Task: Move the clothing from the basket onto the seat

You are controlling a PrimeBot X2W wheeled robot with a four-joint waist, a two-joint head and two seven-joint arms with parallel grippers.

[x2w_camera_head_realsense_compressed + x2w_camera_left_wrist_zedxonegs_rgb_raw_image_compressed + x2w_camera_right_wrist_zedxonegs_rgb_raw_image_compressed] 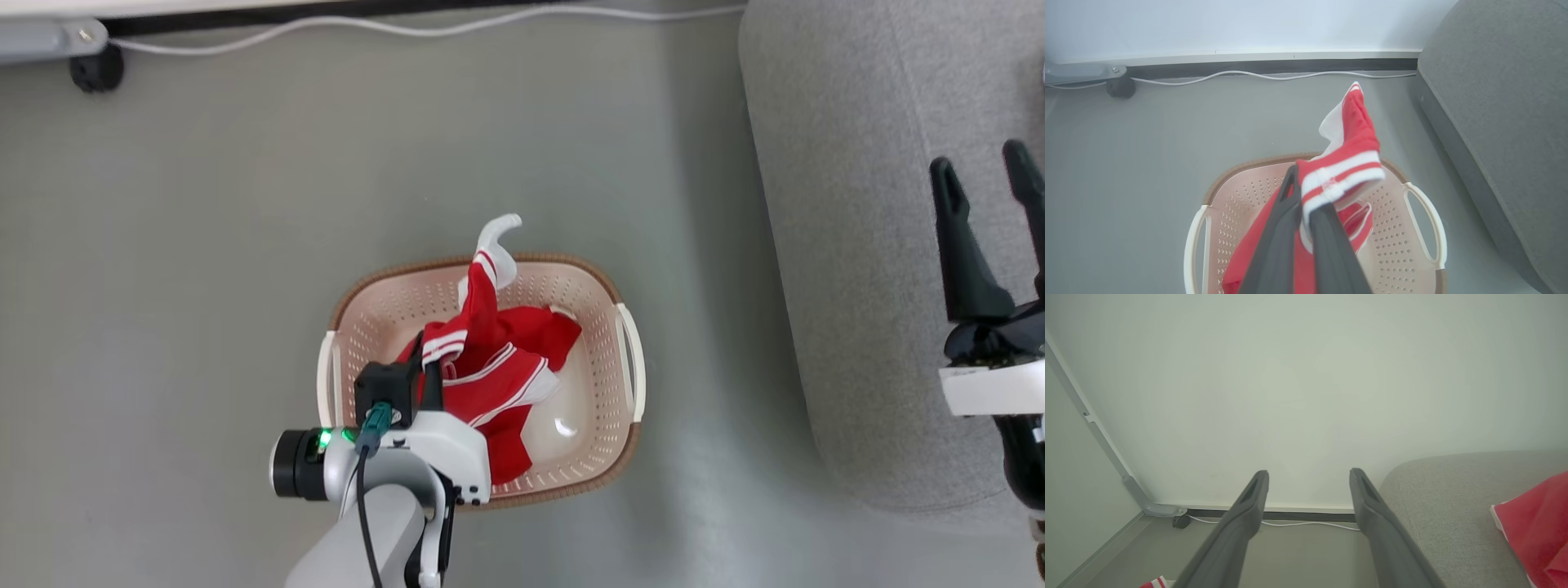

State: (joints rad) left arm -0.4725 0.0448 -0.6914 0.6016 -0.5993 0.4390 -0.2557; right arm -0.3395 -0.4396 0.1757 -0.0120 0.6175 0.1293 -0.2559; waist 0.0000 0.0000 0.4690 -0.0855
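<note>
The cream basket (620,286) with a brown rim stands on the grey floor. Red clothing (498,367) with white stripes lies bunched inside it. My left gripper (433,359) is shut on a striped edge of that clothing (1339,175), and one end rises above the basket's far rim. In the left wrist view the left gripper (1300,179) pinches the striped band over the basket (1249,165). My right gripper (980,159) hangs open over the grey seat (857,245), with nothing between its fingers. In the right wrist view another red garment (1535,522) lies on the seat (1433,498), to the right of the right gripper (1308,477).
A white cable (408,28) runs along the foot of the wall. A black caster (96,69) under a grey rail sits at the far left. Grey floor (204,245) lies open around the basket, with a strip between it and the seat.
</note>
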